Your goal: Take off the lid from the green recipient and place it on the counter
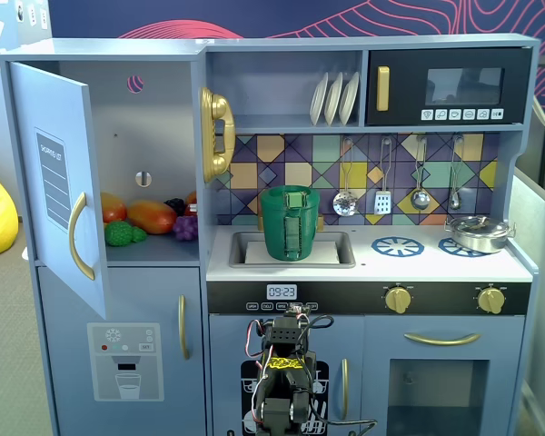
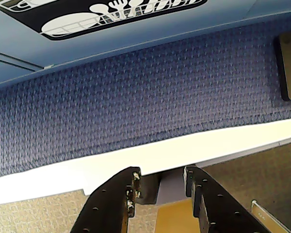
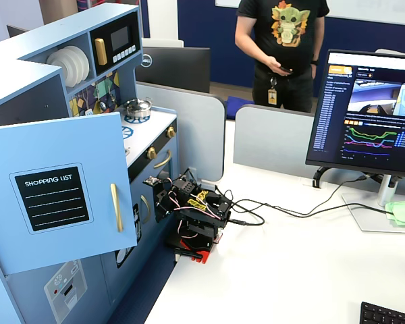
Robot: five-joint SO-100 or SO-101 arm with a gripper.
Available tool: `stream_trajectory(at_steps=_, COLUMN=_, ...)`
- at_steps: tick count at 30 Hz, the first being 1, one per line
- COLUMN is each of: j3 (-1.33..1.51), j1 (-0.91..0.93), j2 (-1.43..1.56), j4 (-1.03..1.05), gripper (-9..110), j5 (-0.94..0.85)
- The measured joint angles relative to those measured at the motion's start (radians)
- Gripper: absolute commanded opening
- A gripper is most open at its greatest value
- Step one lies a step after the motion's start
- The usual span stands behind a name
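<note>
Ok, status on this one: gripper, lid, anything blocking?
Gripper open, empty, low by the cabinet front. Lid on pot, pot in sink. Nothing blocking.

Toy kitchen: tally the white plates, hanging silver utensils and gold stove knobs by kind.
White round plates: 3
Silver metal hanging utensils: 4
Gold round stove knobs: 2
Total: 9

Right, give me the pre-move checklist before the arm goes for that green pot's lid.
1. Tall dark green plastic pot upright in the counter's sink: ok.
2. Flat round green lid on it: ok.
3. Pincer open and empty: ok.
4. Arm near pot: not ok, folded low in front of the cabinet.
5. Pale grey-blue counter has bare space: ok.
6. Silver metal pan apart from pot: ok.
</note>
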Motion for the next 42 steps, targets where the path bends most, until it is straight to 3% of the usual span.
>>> stream_trajectory(at_steps=7, j3=0.000, j1=0.012, j2=0.000, j4=0.002, gripper=2, j5=-0.026)
stream_trajectory(at_steps=16, j3=0.000, j1=-0.232, j2=0.000, j4=0.006, gripper=2, j5=-0.023)
stream_trajectory(at_steps=29, j3=-0.006, j1=-0.219, j2=-0.008, j4=0.006, gripper=6, j5=-0.009)
stream_trajectory(at_steps=34, j3=-0.224, j1=-0.112, j2=-0.155, j4=0.078, gripper=4, j5=-0.067)
stream_trajectory(at_steps=37, j3=-0.431, j1=-0.044, j2=-0.273, j4=0.080, gripper=0, j5=-0.150)
stream_trajectory(at_steps=39, j3=-0.583, j1=-0.005, j2=-0.350, j4=0.080, gripper=4, j5=-0.212)
stream_trajectory(at_steps=42, j3=-0.807, j1=0.028, j2=-0.439, j4=0.054, gripper=0, j5=-0.206)
